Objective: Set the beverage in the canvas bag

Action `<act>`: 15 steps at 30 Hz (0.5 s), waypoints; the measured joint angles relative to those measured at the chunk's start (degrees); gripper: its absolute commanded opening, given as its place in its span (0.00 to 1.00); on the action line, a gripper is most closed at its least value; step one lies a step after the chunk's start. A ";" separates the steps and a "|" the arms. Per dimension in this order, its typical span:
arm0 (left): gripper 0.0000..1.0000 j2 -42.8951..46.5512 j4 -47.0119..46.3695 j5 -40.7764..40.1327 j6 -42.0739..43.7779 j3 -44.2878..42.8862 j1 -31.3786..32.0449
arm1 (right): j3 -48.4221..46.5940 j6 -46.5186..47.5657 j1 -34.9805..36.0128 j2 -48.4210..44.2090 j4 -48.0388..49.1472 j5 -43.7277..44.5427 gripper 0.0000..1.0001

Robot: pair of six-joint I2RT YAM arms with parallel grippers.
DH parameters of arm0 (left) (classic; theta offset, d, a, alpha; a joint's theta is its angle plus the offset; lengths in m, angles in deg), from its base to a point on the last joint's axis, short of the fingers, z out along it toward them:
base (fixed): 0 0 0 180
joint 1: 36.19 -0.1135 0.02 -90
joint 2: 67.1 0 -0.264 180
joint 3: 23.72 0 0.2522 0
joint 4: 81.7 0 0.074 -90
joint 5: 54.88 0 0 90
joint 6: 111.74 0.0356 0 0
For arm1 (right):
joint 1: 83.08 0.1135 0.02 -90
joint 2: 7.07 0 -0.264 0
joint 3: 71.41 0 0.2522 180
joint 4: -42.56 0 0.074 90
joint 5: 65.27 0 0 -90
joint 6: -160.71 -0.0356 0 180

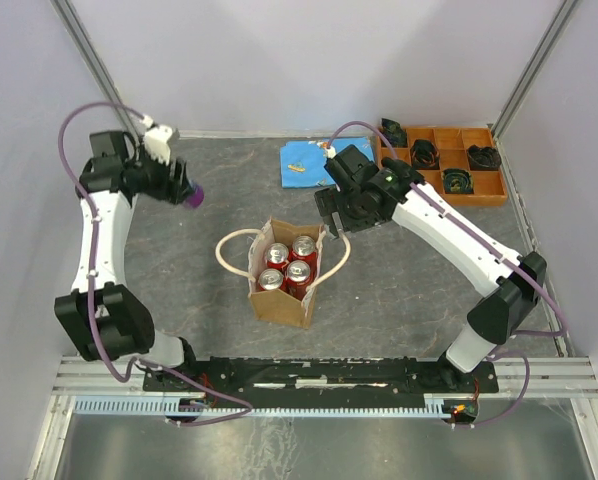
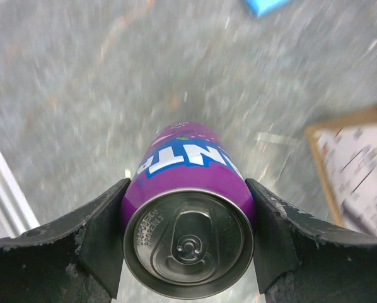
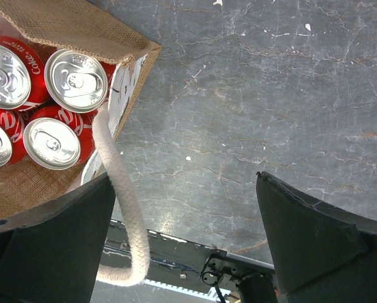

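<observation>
beverage: a purple can (image 2: 188, 214) with white lettering on a blue band and a silver top with an unopened pull tab; the top faces the left wrist camera. it is clamped across its body between the two black fingers of the left gripper (image 2: 187, 186), one finger pressed against each side. in the top view the can (image 1: 195, 196) sticks out of the left gripper (image 1: 184, 190) at the left rear of the grey table (image 1: 409, 270), well apart from the canvas bag (image 1: 279, 305). the bag stands upright near the table's middle, mouth open, with tan-brown sides and two cream looped handles spread left and right; four red cans (image 1: 287, 265) stand inside it, silver tops up. the right gripper (image 3: 185, 180) hangs just beside the bag's right side with its jaws spread wide, holding nothing; one rope handle (image 3: 122, 208) runs beside its left finger. behind lie a blue cloth (image 1: 304, 163) and a wooden tray (image 1: 469, 200) of black parts (image 1: 457, 182).
</observation>
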 measured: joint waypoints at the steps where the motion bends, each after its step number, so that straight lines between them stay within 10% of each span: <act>1: 0.03 -0.83 -1.38 0.70 -2.29 -2.95 1.31 | 0.00 -0.02 0.00 0.00 0.02 0.00 0.99; 15: 0.03 0.81 -3.21 4.22 -10.84 -10.12 33.44 | 4.22 -1.73 -0.04 -3.93 0.28 2.32 0.99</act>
